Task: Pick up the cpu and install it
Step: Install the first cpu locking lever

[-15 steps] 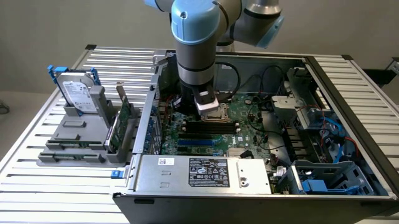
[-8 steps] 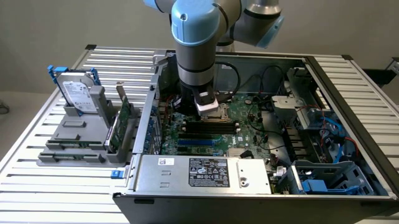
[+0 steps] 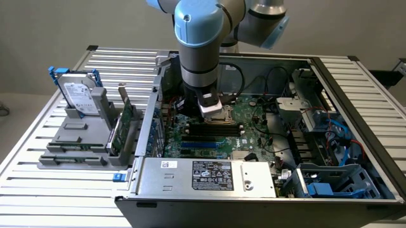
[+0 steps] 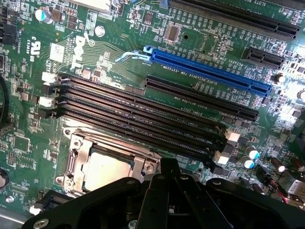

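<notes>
- On the exterior view's left, well away from the gripper, a grey holder sat on the slatted table, with a silver hard drive standing upright in it between blue handles.
- Just to the right of that holder, a green circuit card stood on edge in the same holder, still well apart from the gripper.
- The open computer case lay on the table, its power supply with a dark label in front of and below the gripper.
- The arm reached straight down into the case, and the gripper hung just above the green motherboard at the socket area.
- The gripper's jaws were closed; the frames did not show anything clamped between them.
- In the wrist view, the cpu lay flat inside the metal-framed socket, directly beside the gripper's black body and partly hidden by it.
- Beyond the socket from the gripper ran four black memory slots, then a black expansion slot, then a blue expansion slot.
- On the exterior view's right, away from the gripper, a grey drive cage with blue parts sat in the case corner.
</notes>
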`<act>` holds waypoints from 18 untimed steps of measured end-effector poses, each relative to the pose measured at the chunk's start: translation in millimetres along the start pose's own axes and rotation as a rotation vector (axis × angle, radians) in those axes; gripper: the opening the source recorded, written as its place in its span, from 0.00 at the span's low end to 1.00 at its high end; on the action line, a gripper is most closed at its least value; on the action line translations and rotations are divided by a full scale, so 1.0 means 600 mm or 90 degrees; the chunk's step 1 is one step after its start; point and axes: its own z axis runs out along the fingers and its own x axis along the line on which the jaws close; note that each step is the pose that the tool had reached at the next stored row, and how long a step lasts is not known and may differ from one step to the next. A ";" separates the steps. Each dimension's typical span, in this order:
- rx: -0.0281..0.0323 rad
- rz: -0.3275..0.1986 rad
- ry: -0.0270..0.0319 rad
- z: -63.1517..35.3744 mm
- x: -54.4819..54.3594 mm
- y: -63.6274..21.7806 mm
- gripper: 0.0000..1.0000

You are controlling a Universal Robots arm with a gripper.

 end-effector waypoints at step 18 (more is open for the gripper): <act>-0.0002 0.000 0.0000 0.008 0.001 -0.006 0.11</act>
